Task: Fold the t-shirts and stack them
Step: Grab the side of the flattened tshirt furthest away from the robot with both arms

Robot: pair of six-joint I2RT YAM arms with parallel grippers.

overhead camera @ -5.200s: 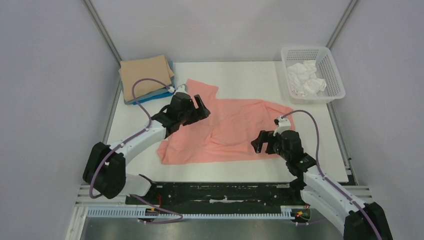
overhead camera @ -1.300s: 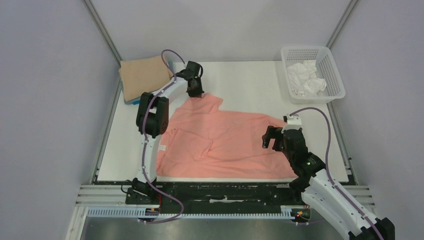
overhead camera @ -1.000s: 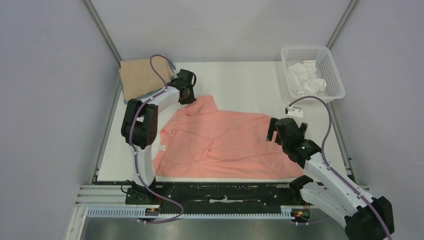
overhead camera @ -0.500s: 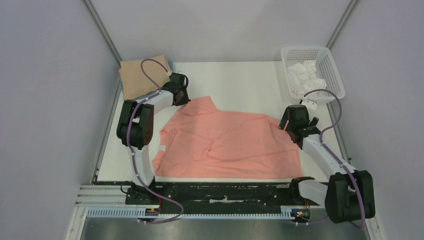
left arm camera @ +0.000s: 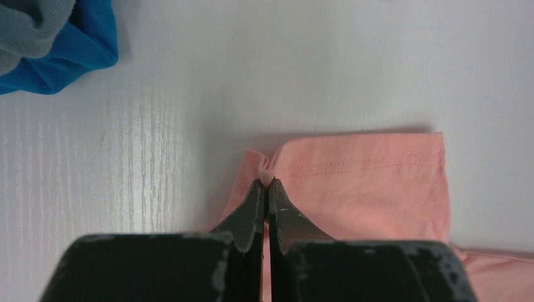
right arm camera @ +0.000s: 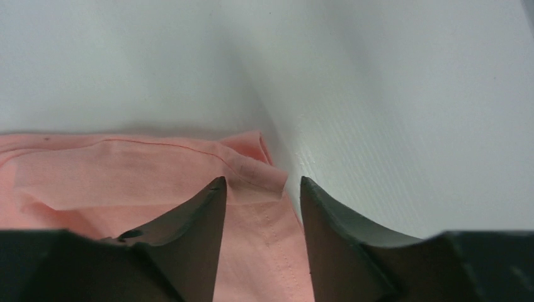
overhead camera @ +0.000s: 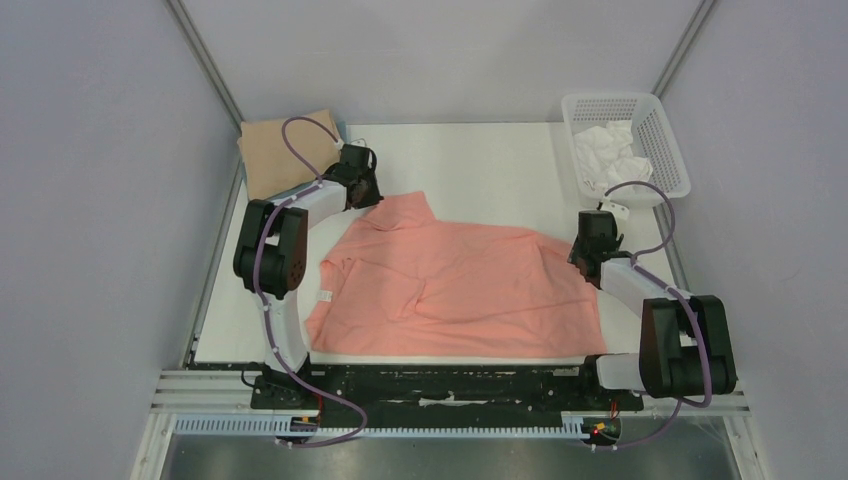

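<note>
Outstretched left tool (left arm camera: 265, 187) pinches the salmon-pink t-shirt (overhead camera: 460, 280); right tool (right arm camera: 261, 184) gapes low over its hem.

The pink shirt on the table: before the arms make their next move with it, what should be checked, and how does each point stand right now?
1. Left pincer shut on the pink shirt: ok, it pinches the sleeve hem.
2. Right pincer shut on the shirt: not ok, it is open, with a corner of cloth lying between its fingers.
3. Shirt spread smooth: not ok, a crease runs through the middle.
4. Folded stack apart from the left pincer: ok, a gap of table lies between them.
5. Right arm's cable clear of the basket: cannot tell, it loops close to the rim.
</note>
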